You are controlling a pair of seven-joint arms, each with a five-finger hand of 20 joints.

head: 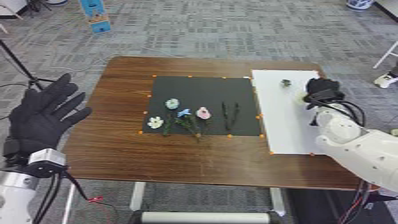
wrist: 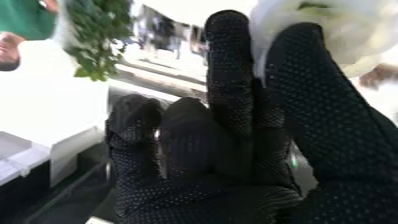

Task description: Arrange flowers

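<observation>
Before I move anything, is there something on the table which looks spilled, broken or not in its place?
Nothing looks spilled or broken. One small oddity: beside the pink flower, two thin dark stems on the black mat show no bright bloom.

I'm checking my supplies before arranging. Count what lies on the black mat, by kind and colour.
Pink flower: 1
White flower: 1
Blue flower: 1
Pale bluish flower: 1
Thin dark sticks: 2
Total on the black mat: 6
</observation>
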